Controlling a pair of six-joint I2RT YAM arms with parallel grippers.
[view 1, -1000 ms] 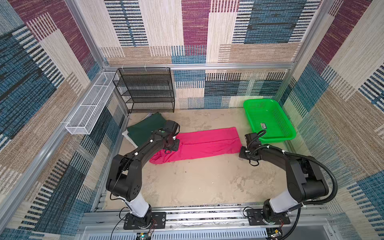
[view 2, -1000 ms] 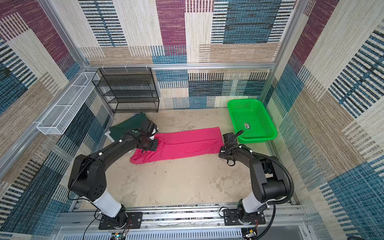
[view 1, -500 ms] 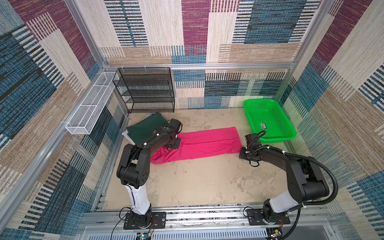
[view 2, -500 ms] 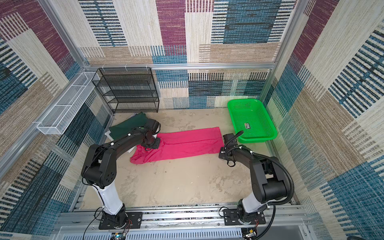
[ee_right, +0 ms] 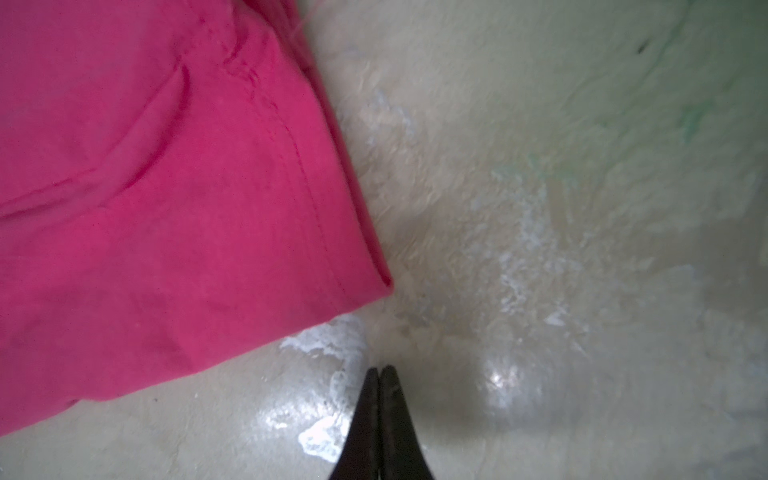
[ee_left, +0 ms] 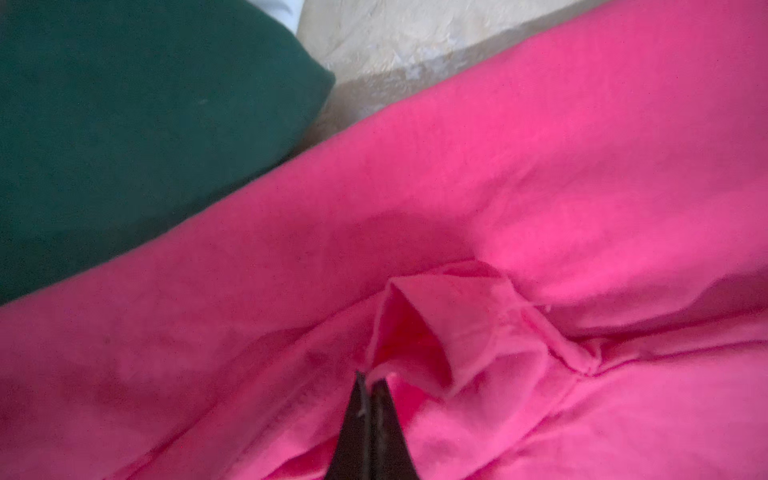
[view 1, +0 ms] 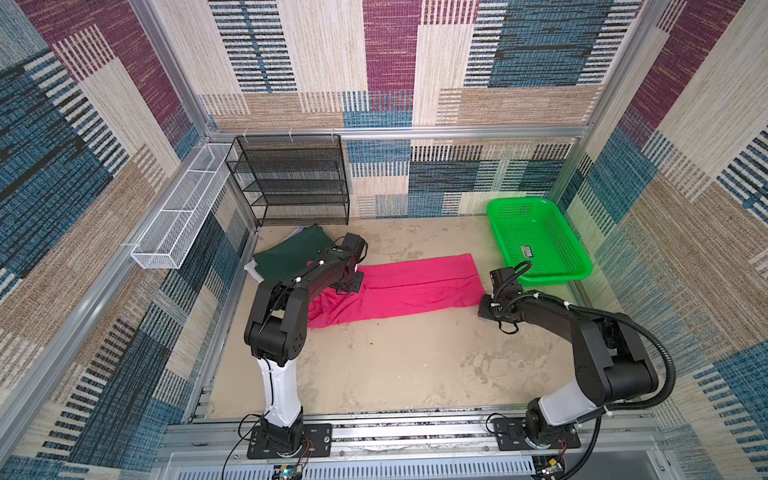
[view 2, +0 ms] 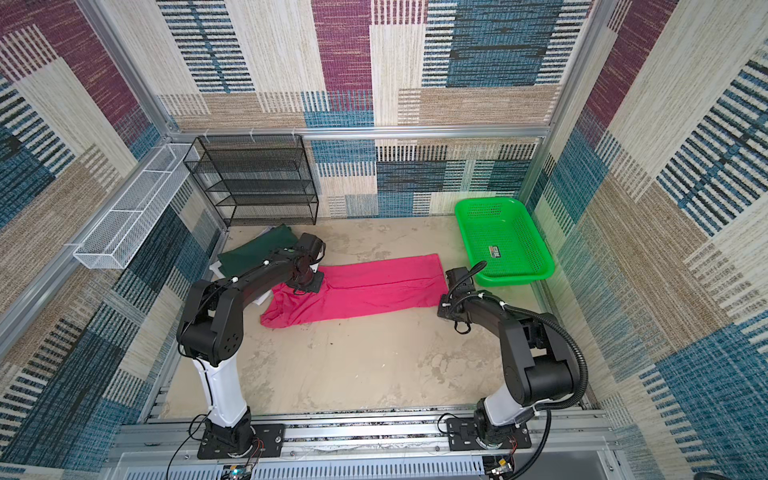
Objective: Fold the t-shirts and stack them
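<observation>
Your left claw (ee_left: 370, 380) has just clamped a pink shirt (view 1: 407, 286) fold; right claw (ee_right: 380, 374) stays clenched, empty, beside its corner.

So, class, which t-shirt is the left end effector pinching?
The bright pink t-shirt: the left end effector is shut on a fold of it. The dark green t-shirt by the mesh rack is not gripped.

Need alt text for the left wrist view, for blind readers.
The left gripper, jaws shut, pinches a small fold of the pink t-shirt filling most of the view. A dark green t-shirt lies beside it; a patch of beige table shows.
</observation>
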